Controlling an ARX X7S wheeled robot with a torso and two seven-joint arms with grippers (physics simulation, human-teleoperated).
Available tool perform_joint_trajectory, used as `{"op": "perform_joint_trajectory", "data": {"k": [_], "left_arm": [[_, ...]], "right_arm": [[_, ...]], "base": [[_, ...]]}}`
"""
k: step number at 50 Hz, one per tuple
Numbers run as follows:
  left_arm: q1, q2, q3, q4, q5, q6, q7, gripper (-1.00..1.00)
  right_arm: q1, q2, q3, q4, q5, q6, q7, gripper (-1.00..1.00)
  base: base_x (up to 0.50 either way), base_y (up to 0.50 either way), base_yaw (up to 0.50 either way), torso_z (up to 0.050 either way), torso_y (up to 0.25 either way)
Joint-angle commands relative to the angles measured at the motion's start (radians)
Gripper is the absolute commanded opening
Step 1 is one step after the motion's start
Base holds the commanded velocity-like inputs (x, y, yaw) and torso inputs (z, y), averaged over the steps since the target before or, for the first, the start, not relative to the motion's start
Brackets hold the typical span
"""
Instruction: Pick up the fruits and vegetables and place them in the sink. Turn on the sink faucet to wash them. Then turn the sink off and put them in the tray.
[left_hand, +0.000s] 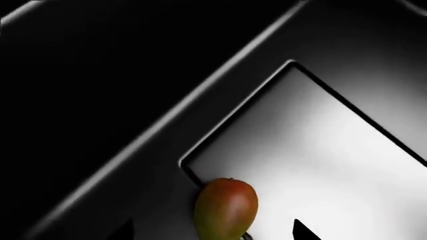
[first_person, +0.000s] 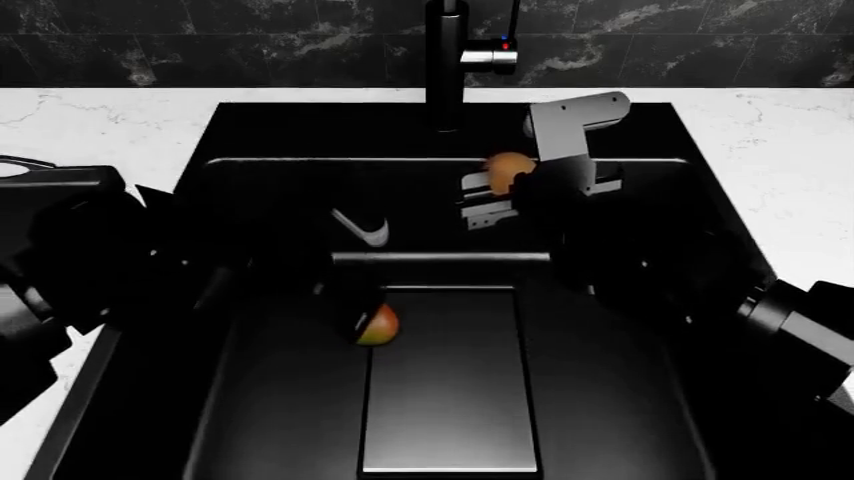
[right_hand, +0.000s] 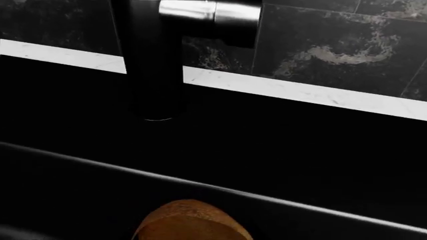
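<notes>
The right gripper (first_person: 497, 196) is up over the back part of the sink (first_person: 287, 400), and it is closed around the small brown fruit (first_person: 505, 170). In the head view the brown fruit peeks out at the front of this claw, with the claw's gray and black parts right behind and beside it. In the right wrist view the same brown fruit (right_hand: 190, 222) fills the near edge, sitting right at the claw, though the fingers themselves do not show there. The faucet (first_person: 446, 62) stands just past this claw, toward the dark wall, and its thick black post (right_hand: 148, 60) and shiny silver block (right_hand: 210, 15) look close in the right wrist view. The left gripper (first_person: 350, 300) is low inside the sink, and it is very dark there, so I cannot tell if it is open or closed. The mango (first_person: 379, 325) lies on the sink floor right by this claw, at the edge of the lower flat step. In the left wrist view the mango (left_hand: 226, 208) is green at one end and red at the other, and it rests at the corner of that sunken step. Two dark claw tips poke in near the mango, one on each side.
</notes>
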Motion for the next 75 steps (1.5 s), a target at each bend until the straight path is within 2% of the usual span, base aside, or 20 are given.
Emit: {"op": "perform_joint_trajectory", "data": {"k": [1, 28, 34, 40, 46, 52, 59, 65, 75], "left_arm": [[-0.003, 0.010, 0.023, -0.001, 0.013, -0.017, 0.044, 1.00], [0.004, 0.012, 0.021, -0.009, 0.018, -0.012, 0.046, 1.00], [-0.008, 0.134, 0.082, -0.243, 0.110, 0.018, 0.207, 1.00], [-0.018, 0.315, 0.152, -0.620, 0.222, 0.100, 0.434, 1.00], [-0.001, 0.453, 0.204, -0.893, 0.297, 0.180, 0.609, 1.00], [0.012, 0.531, 0.234, -1.020, 0.340, 0.226, 0.719, 1.00], [0.039, 0.565, 0.247, -1.026, 0.380, 0.237, 0.796, 1.00], [0.037, 0.566, 0.169, -1.038, 0.451, 0.208, 0.817, 1.00], [0.066, 0.567, -0.139, -1.039, 0.755, 0.111, 0.837, 1.00]], "right_arm": [[0.001, -0.004, 0.004, 0.010, -0.025, 0.010, -0.005, -1.00], [0.000, -0.004, 0.009, 0.010, -0.030, 0.013, -0.005, -1.00], [-0.003, -0.011, 0.010, 0.028, -0.032, 0.012, -0.018, -1.00], [-0.007, -0.010, 0.012, 0.027, -0.033, 0.008, -0.021, -1.00], [-0.006, -0.011, 0.014, 0.027, -0.032, 0.009, -0.019, -1.00], [-0.006, -0.016, 0.016, 0.035, -0.033, 0.009, -0.026, -1.00], [-0.010, -0.018, 0.018, 0.039, -0.034, 0.007, -0.029, -1.00], [-0.014, -0.018, 0.020, 0.041, -0.035, 0.003, -0.032, -1.00], [-0.022, -0.016, 0.023, 0.041, -0.036, -0.001, -0.034, -1.00]], "base": [[0.00, 0.00, 0.00, 0.000, 0.000], [0.00, 0.00, 0.00, 0.000, 0.000], [0.00, 0.00, 0.00, 0.000, 0.000], [0.00, 0.00, 0.00, 0.000, 0.000], [0.00, 0.00, 0.00, 0.000, 0.000], [0.00, 0.00, 0.00, 0.000, 0.000], [0.00, 0.00, 0.00, 0.000, 0.000], [0.00, 0.00, 0.00, 0.000, 0.000], [0.00, 0.00, 0.00, 0.000, 0.000]]}}
